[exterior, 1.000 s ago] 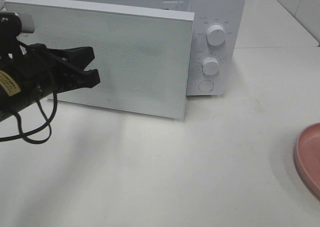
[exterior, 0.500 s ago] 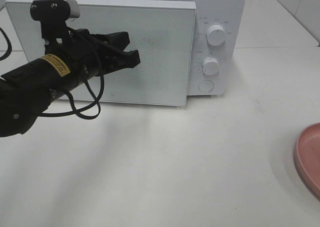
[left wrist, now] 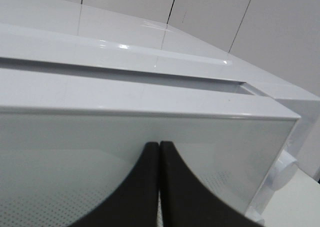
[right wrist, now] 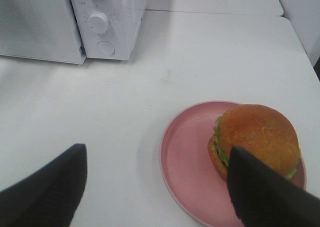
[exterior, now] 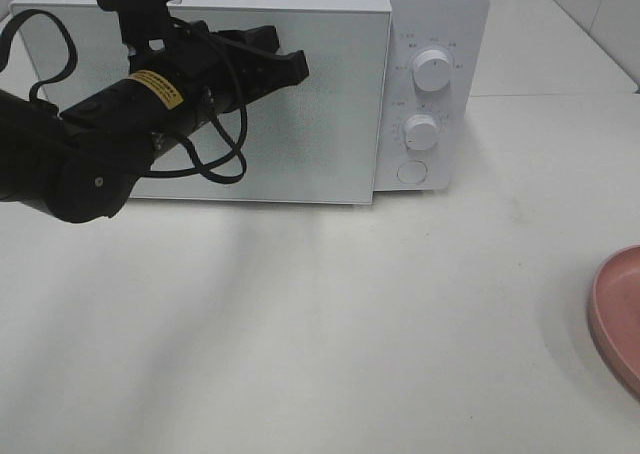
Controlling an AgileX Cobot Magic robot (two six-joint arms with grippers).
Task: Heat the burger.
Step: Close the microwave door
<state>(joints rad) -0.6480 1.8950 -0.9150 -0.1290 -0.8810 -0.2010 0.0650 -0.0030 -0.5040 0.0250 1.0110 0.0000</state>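
The burger [right wrist: 256,137], with a golden-brown bun and a green lettuce frill, sits on a pink plate [right wrist: 184,167] in the right wrist view. It does not show in the exterior view, where only the plate's edge [exterior: 612,314] appears at the far right. My right gripper [right wrist: 157,187] is open and empty, above the table just short of the plate. My left gripper [exterior: 288,67] is shut, its fingertips [left wrist: 150,159] pressed against the upper front of the white microwave's door [exterior: 320,134]. The door stands almost flush with the microwave body [exterior: 440,14].
The microwave has two round knobs [exterior: 431,69] and a round button [exterior: 411,172] on its right panel. It also shows in the right wrist view [right wrist: 107,17]. The left arm's black cable [exterior: 215,169] loops in front of the door. The white table [exterior: 350,314] lies between microwave and plate.
My left arm has swung up and to the right against the door. The door has gone from standing well open to almost closed. The plate has not moved.
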